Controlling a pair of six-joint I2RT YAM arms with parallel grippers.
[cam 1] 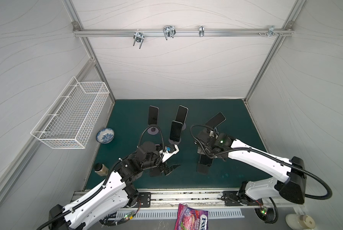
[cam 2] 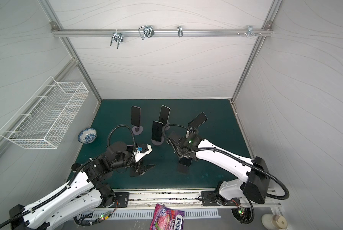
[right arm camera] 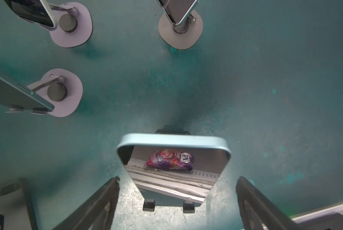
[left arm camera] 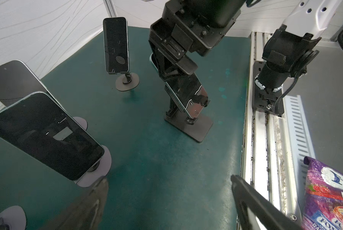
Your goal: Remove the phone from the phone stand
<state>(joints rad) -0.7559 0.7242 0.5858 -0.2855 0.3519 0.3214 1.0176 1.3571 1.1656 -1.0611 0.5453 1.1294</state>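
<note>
In front of the green-topped bench [cam 1: 186, 179], past the aluminium rail [cam 1: 186, 197], lies a purple bag of berry sweets [cam 1: 191, 218]. Just inside the bench's front edge, left of the middle, the left gripper [cam 1: 169, 168] hovers with its fingers spread wide and nothing between them. A dark flat object lies under it, too hidden to name. A brown-filled jar [cam 1: 101, 169] stands near the front left corner.

Right of the middle, also close to the front edge, the phone [right arm camera: 173, 169] leans back on the black phone stand [left arm camera: 194, 127]. Its lower edge rests on the stand's two small lips, and its dark screen mirrors the sweets bag. The right gripper [right arm camera: 177, 178] hangs over it from above, wide open. One finger stands to either side of the phone's long edges, and the right wrist view shows a gap on each side, so it has hold of nothing.

Farther back, at about mid-depth, a blue-and-white bowl [cam 1: 105, 135] sits at the left edge. Four more phones stand on grey round-based stands. The middle phone [cam 1: 176, 131] is nearest. The back left phone [cam 1: 153, 117] and back right phone [cam 1: 181, 114] stand upright behind it. The tilted phone [cam 1: 216, 119] slants sideways toward the right edge, its stand partly hidden by the right arm.

A white wire basket [cam 1: 71, 117] hangs on the left wall, and metal hooks [cam 1: 168, 32] hang from the rail across the back wall.
</note>
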